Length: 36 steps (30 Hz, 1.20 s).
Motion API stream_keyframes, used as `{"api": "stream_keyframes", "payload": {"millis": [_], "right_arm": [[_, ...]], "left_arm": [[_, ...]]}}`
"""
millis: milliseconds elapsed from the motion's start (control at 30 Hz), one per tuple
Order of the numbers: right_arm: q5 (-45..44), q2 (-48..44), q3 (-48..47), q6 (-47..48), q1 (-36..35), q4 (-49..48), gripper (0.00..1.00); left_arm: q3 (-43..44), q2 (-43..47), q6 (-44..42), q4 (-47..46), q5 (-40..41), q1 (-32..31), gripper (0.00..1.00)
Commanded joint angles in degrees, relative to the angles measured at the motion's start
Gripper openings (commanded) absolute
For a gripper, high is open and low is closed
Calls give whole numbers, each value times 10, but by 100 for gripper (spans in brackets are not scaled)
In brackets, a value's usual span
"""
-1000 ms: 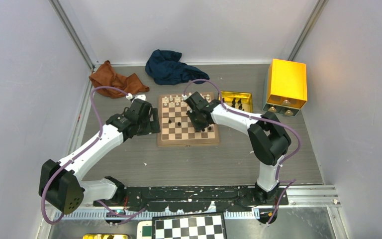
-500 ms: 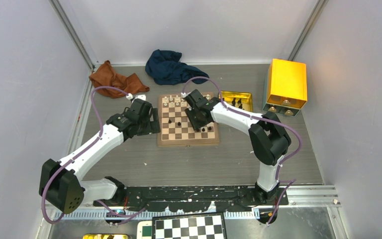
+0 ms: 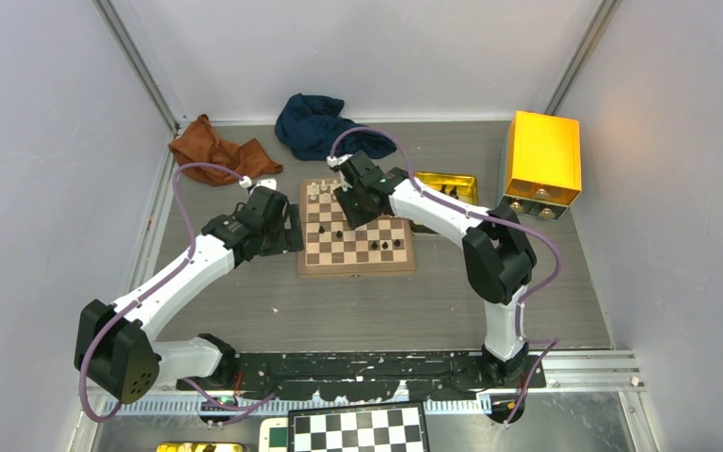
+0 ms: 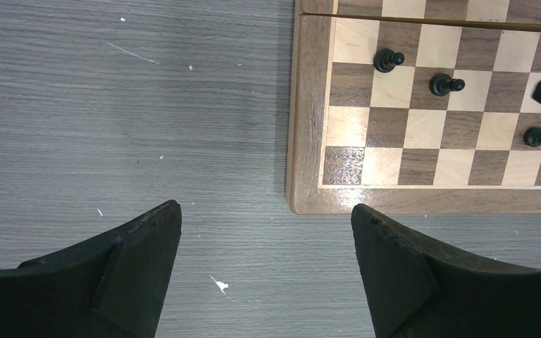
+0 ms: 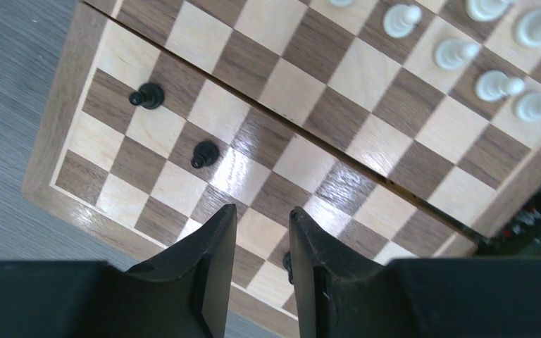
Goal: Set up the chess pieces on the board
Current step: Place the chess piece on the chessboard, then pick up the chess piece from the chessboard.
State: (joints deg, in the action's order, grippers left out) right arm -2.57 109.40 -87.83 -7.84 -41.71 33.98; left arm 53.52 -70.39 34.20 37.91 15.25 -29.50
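The gold tin tray (image 3: 447,187) holds a few black chessmen (image 3: 448,195) (too small to count). The wooden chessboard (image 3: 329,256) lies flat mid-desk. Black pawns (image 5: 146,96) stand upright on its near half, with cream pieces (image 5: 458,53) in the far rows. The right gripper (image 5: 260,243) hovers over it, jaws narrowly parted with nothing between. The left gripper (image 4: 264,236), jaws wide and empty, hangs over the desk (image 4: 113,105) beside the board's corner.

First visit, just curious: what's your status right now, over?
Left tool open, at board edge. Right tool open, empty, above board. Few black pieces on it. Nothing blocking visible.
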Motion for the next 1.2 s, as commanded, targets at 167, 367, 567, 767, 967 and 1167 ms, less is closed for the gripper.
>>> {"api": "stream_keyframes", "payload": {"millis": [167,367,567,767,967,1167], "right_arm": [[53,60,-89,15,-17,2,41],[52,89,-118,17,-26,11,41],[52,104,-128,18,-30,19,41],[50,113,-129,16,-35,21,41],[49,123,-133,15,-35,21,36],[48,130,-137,16,-35,22,27]], "left_arm": [[20,5,-10,-17,12,3,91],[18,12,-13,-15,16,3,91],[15,16,-16,-15,17,4,91],[11,18,-19,-16,19,5,91],[8,19,-20,-17,18,8,91],[5,21,-21,-18,17,10,91]]}}
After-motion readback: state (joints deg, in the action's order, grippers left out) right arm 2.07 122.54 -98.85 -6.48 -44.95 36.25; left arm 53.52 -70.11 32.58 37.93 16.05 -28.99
